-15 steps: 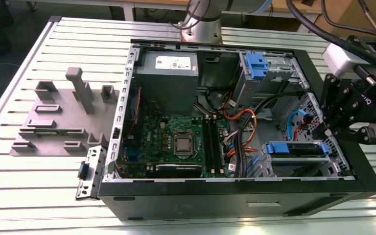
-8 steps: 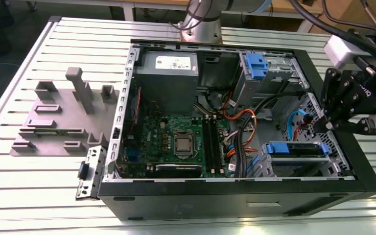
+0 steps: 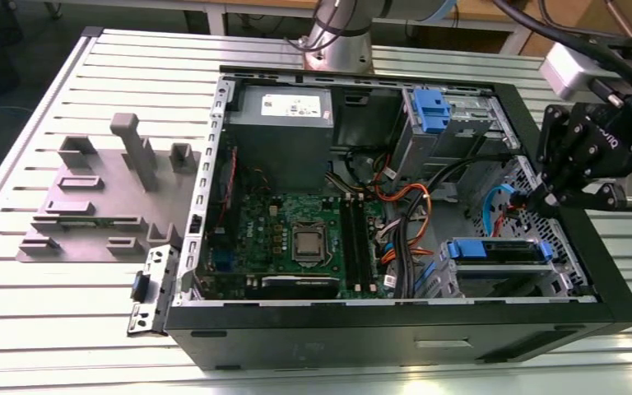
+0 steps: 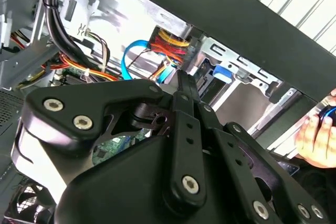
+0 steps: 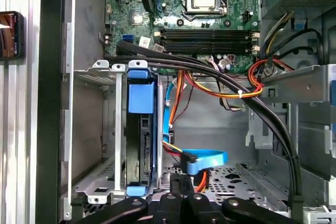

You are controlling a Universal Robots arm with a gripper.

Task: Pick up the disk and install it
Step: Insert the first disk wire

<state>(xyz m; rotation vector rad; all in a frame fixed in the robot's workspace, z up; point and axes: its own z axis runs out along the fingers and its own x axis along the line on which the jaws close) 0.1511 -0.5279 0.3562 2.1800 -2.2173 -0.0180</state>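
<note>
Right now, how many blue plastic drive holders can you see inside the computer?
2. One blue carrier sits in the bay beside the grey power supply; the other blue carrier sits in the bay just below the pincer. Cables may hide more.

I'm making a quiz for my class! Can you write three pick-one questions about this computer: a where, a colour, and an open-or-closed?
1. Where is the gripper?
A) under the table
B) by the case wall at the exterior view's right
C) on the floor
2. The disk has rails coloured:
A) red
B) blue
C) green
3. The case is:
A) open
B) closed
C) wrapped

Answers: B, it hangs by that wall. B, blue plastic frames the disk. A, the motherboard shows.
</note>
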